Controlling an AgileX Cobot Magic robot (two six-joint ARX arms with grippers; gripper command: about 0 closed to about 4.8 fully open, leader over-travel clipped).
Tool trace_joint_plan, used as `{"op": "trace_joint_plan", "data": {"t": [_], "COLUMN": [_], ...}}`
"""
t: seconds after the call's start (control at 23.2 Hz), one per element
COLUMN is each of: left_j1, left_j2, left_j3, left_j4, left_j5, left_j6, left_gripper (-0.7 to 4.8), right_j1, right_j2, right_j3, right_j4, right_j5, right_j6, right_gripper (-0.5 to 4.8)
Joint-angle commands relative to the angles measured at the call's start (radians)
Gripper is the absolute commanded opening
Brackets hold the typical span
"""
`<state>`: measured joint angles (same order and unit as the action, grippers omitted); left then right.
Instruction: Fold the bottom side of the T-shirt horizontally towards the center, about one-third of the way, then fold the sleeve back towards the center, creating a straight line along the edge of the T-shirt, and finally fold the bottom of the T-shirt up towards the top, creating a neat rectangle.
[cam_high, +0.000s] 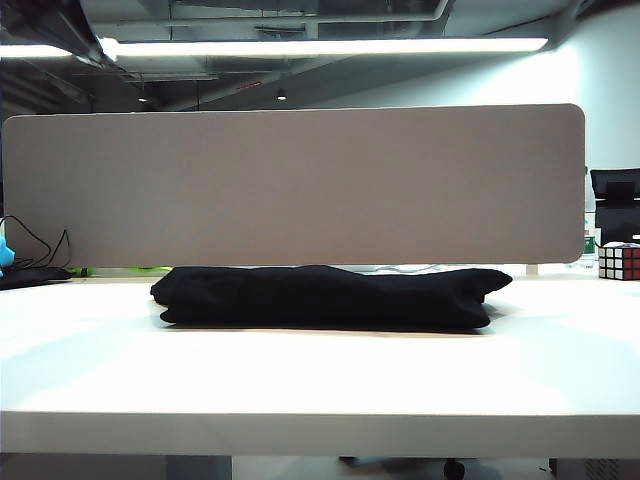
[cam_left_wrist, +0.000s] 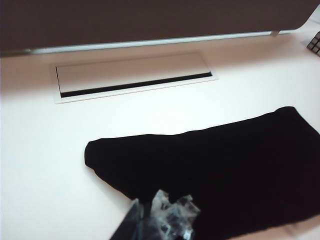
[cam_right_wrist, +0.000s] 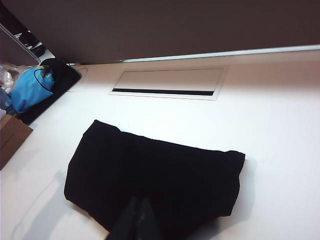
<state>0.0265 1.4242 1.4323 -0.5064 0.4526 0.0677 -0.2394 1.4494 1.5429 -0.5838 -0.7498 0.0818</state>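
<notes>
The T-shirt (cam_high: 325, 296) lies folded into a low black bundle in the middle of the white tabletop (cam_high: 320, 380), its long side running across the exterior view, just in front of the grey divider panel (cam_high: 295, 185) at the tabletop's far edge. Its near edge is fairly straight; the corner on the right side of that view pokes out into a soft point, and the left end is rounded. Wide bare tabletop stretches in front of the bundle and to both sides. A Rubik's cube (cam_high: 619, 261) sits well apart at the far right, and a small black item with cables (cam_high: 30, 270) and something blue (cam_high: 5, 255) sit at the far left. Between the T-shirt and the panel a rectangular cable slot (cam_left_wrist: 135, 77) is set flush into the surface. Only the left arm shows in the exterior view. The left pincer (cam_left_wrist: 160, 220) is above the near edge of the T-shirt toward its left end, its clear-tipped fingers drawn together on nothing. The right pincer (cam_right_wrist: 137, 220) is over the near edge at the other side, its 2 dark fingers pressed together, also gripping nothing.
</notes>
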Motion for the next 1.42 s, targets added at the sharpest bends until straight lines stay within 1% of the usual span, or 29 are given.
{"op": "trace_joint_plan", "data": {"t": [0.04,0.22,0.26,0.3,0.34,0.47,0.6,0.73,0.78,0.9,1.03,1.25,1.34,1.38,1.42], "left_j1": [0.000,0.000,0.000,0.000,0.001,-0.001,-0.001,-0.003,-0.005,-0.005,-0.005,-0.005,-0.005,-0.005,-0.005], "left_j2": [-0.126,-0.299,-0.339,-0.429,-0.509,-0.637,-0.759,-0.863,-0.921,-1.025,-1.104,-1.240,-1.292,-1.331,-1.352], "left_j3": [-0.126,-0.299,-0.336,-0.417,-0.488,-0.600,-0.705,-0.786,-0.835,-0.921,-0.985,-1.077,-1.106,-1.123,-1.133], "left_j4": [0.024,0.045,0.045,0.047,0.070,0.153,0.239,0.278,0.287,0.291,0.292,0.292,0.293,0.295,0.301], "left_j5": [0.003,-0.030,-0.039,-0.058,-0.076,-0.074,-0.076,-0.103,-0.121,-0.127,-0.171,-0.192,-0.209,-0.242,-0.265], "left_j6": [0.006,0.006,0.004,0.002,-0.010,-0.041,-0.074,-0.091,-0.110,-0.115,-0.154,-0.161,-0.194,-0.241,-0.276], "left_gripper": [-0.06,-0.06,-0.06,-0.06,-0.06,-0.06,-0.06,-0.06,-0.06,-0.06,-0.06,-0.06,-0.06,-0.06,-0.06], "right_j1": [0.001,0.001,0.001,0.000,0.000,0.001,0.001,0.002,0.011,0.052,0.089,0.166,0.203,0.244,0.270], "right_j2": [-0.111,-0.264,-0.311,-0.396,-0.486,-0.600,-0.698,-0.774,-0.813,-0.896,-0.967,-1.081,-1.125,-1.167,-1.191], "right_j3": [-0.083,-0.235,-0.292,-0.396,-0.525,-0.697,-0.825,-0.907,-0.941,-1.008,-1.065,-1.156,-1.188,-1.221,-1.241], "right_j4": [0.034,0.084,0.113,0.169,0.259,0.380,0.443,0.478,0.486,0.531,0.583,0.612,0.621,0.626,0.626], "right_j5": [0.087,0.132,0.153,0.192,0.216,0.217,0.222,0.256,0.263,0.334,0.377,0.490,0.548,0.616,0.664], "right_j6": [-0.013,-0.034,-0.034,-0.035,-0.033,-0.006,0.038,0.067,0.072,0.064,0.065,0.075,0.075,0.076,0.075], "right_gripper": [-0.04,-0.04,-0.04,-0.04,-0.04,-0.04,-0.05,-0.04,-0.04,-0.04,-0.04,-0.04,-0.05,-0.05,-0.04]}}
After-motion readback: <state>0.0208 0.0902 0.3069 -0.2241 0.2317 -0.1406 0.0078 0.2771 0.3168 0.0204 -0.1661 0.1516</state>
